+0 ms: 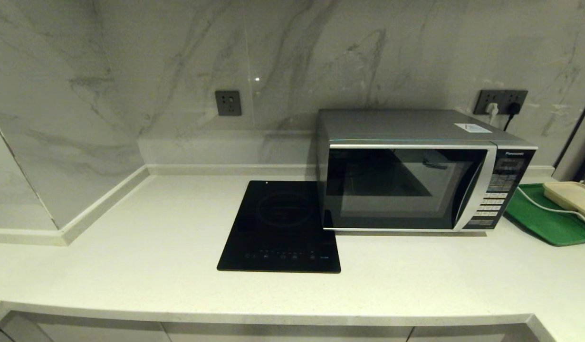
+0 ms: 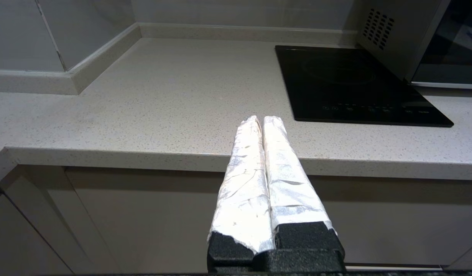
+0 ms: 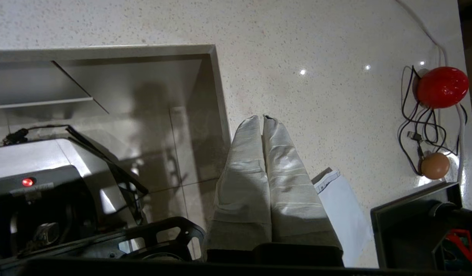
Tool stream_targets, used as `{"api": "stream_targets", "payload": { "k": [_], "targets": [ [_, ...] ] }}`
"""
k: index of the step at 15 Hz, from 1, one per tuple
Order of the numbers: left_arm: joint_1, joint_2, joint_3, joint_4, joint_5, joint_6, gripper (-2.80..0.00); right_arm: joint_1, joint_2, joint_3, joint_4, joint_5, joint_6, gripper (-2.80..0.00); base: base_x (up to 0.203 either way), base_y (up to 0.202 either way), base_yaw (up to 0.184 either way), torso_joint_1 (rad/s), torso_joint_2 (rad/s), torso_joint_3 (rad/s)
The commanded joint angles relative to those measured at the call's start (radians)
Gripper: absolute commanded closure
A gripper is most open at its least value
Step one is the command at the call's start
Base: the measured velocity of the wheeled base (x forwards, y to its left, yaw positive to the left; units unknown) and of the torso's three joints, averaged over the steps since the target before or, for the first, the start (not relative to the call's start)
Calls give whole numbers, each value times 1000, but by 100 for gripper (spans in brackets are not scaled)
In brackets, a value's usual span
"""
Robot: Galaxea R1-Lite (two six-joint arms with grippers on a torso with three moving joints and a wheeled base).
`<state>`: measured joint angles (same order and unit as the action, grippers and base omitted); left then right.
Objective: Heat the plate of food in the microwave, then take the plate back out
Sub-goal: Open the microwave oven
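The silver-grey microwave [image 1: 416,171] stands at the back right of the counter with its dark glass door closed; its corner [image 2: 412,38] also shows in the left wrist view. The plate of food is out of view in every frame. Neither arm shows in the head view. My left gripper [image 2: 262,119] is shut and empty, hovering just off the counter's front edge, left of the hob. My right gripper [image 3: 262,118] is shut and empty, pointing down beside a counter corner, away from the microwave.
A flat black induction hob [image 1: 282,228] lies left of the microwave. A green tray [image 1: 549,223] with a cream object [image 1: 572,197] sits at the far right. In the right wrist view a red ball [image 3: 442,86], a brown egg [image 3: 435,165], cables and white paper [image 3: 341,207] lie on another counter.
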<state>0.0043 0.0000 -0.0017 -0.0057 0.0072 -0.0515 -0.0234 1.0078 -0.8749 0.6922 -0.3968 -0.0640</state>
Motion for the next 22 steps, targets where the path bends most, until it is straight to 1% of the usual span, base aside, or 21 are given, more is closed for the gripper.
{"api": "stream_targets", "payload": {
  "k": [1, 2, 3, 5, 6, 8, 10, 12, 13, 14, 15, 16, 17, 18, 20, 22],
  "targets": [
    [0, 0, 0, 0, 0, -1, 0, 0, 33, 3, 4, -2, -3, 0, 0, 0, 0, 0, 0, 0],
    [0, -1, 0, 0, 0, -1, 0, 3, 22, 13, 3, 2, -15, 0, 0, 0, 0, 0, 0, 0],
    [0, 0, 0, 0, 0, -1, 0, 3, 19, 22, 2, -7, -45, 0, 0, 0, 0, 0, 0, 0],
    [0, -2, 0, 0, 0, -1, 0, 3, 24, 15, -7, -76, -56, 0, 0, 0, 0, 0, 0, 0],
    [0, 0, 0, 0, 0, -1, 0, 3, 25, 21, -48, -86, -56, 0, 0, 0, 0, 0, 0, 0],
    [0, -1, 0, 0, 0, -1, 0, 3, 41, 45, -202, -90, -57, 0, 0, 0, 0, 0, 0, 0],
    [0, -1, 0, 0, 0, -1, 0, 5, 116, 66, -374, -97, -58, 0, 0, 0, 0, 0, 0, 0],
    [0, 0, 0, 0, 0, -1, 0, 27, 236, 76, -603, -139, -39, 0, 0, 0, 0, 0, 0, 0],
    [0, 0, 0, 0, 0, -1, 0, 52, 295, 86, -712, -174, -29, 0, 0, 0, 0, 0, 0, 0],
    [0, -1, 0, 0, 0, -1, 0, 99, 340, 100, -794, -213, -14, 0, 0, 0, 0, 0, 0, 0],
    [0, -2, 0, 0, 0, -1, 0, 159, 368, 112, -827, -241, 15, 0, 0, 0, 0, 0, 0, 0],
    [0, 0, 0, 0, 0, -1, 0, 211, 393, 117, -842, -273, 55, -280, 0, 0, 0, 0, 0, 0],
    [0, -1, 0, 0, 0, -1, 0, 254, 413, 116, -852, -325, 112, -280, 0, 0, 0, 0, 0, 0],
    [0, 0, 0, 0, 0, -1, 0, 276, 431, 115, -854, -359, 160, -280, 0, 0, 0, 0, 0, 0],
    [0, 0, 0, 0, 0, -1, 0, 280, 491, 109, -860, -444, 210, -280, 0, 0, 0, 0, 0, 0],
    [0, -2, 0, 0, 0, -1, 0, 281, 554, 92, -868, -553, 328, -280, 0, 0, 0, 0, 0, 0]
  ]
}}
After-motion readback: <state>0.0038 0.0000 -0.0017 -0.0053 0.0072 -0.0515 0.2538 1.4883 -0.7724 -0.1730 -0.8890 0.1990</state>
